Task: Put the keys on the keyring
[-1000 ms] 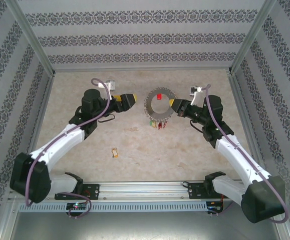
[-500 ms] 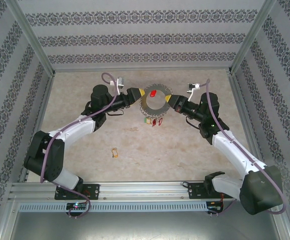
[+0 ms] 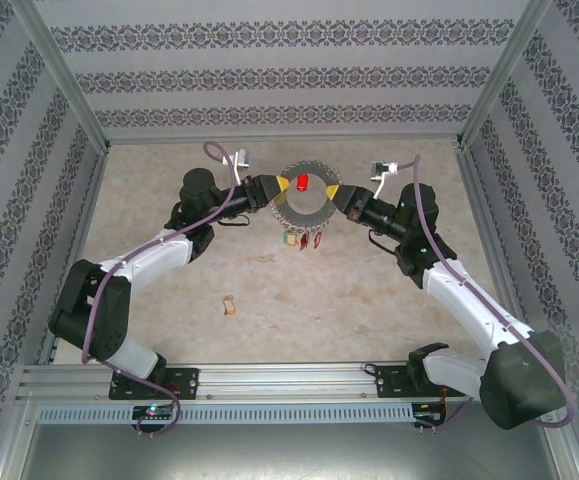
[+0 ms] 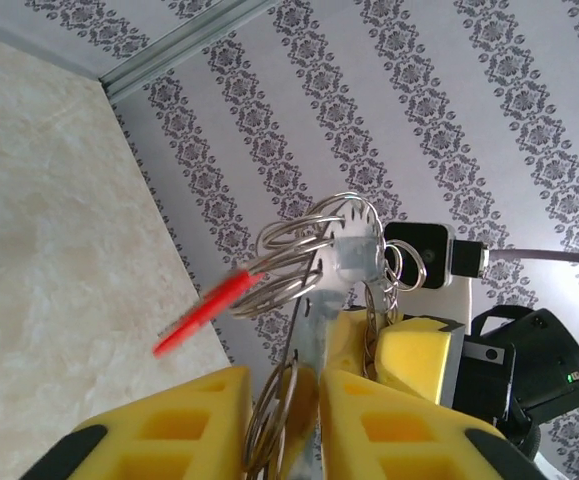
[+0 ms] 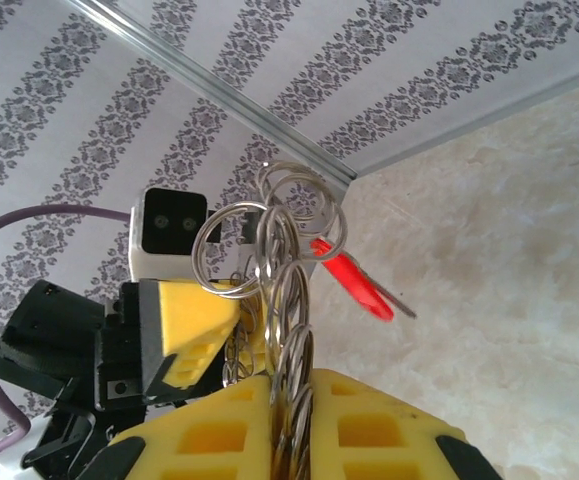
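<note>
- Pale marbled table (image 3: 169,290): the work is at far centre.
- Large round metal keyring (image 3: 307,208) thick with silvery wire loops: held between both claws and looks lifted off the table. A few coloured tags dangle at its near edge.
- Left claw (image 3: 280,187), yellow fingers: clamped on the keyring's left side, wire loops pinched between the fingers.
- Right claw (image 3: 335,193): clamped on the keyring's right side, same way.
- Small key with red plastic tag (image 3: 302,184): at the keyring's far edge. Seems hooked on a small loop; can't confirm it's fully threaded.
- Small key with pale tan tag (image 3: 230,305): loose on the table, near-left, well apart from the keyring.
- Step, my read: passing the keyring from the right claw to the left. Keep both grips firm and don't twist the coils against each other. Release one side only once it's steady, then fetch the tan-tagged key.
</note>
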`<action>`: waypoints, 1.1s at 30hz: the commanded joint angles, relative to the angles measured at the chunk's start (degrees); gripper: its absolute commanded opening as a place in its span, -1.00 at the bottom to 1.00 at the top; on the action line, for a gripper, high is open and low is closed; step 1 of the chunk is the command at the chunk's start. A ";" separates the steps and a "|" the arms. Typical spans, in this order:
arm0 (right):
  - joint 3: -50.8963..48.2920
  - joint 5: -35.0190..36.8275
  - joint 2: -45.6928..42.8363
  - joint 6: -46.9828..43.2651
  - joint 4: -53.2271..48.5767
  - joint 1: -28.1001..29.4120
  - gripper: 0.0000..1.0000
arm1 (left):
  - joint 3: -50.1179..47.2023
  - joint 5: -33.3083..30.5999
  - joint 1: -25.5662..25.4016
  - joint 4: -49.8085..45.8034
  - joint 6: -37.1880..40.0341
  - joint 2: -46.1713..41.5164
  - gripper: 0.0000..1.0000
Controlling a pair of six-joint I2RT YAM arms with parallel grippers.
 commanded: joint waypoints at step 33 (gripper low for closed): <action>-13.24 21.92 -24.22 -73.90 -5.02 20.28 -0.77 | 13.20 2.84 -0.57 -27.73 34.18 -16.98 -1.00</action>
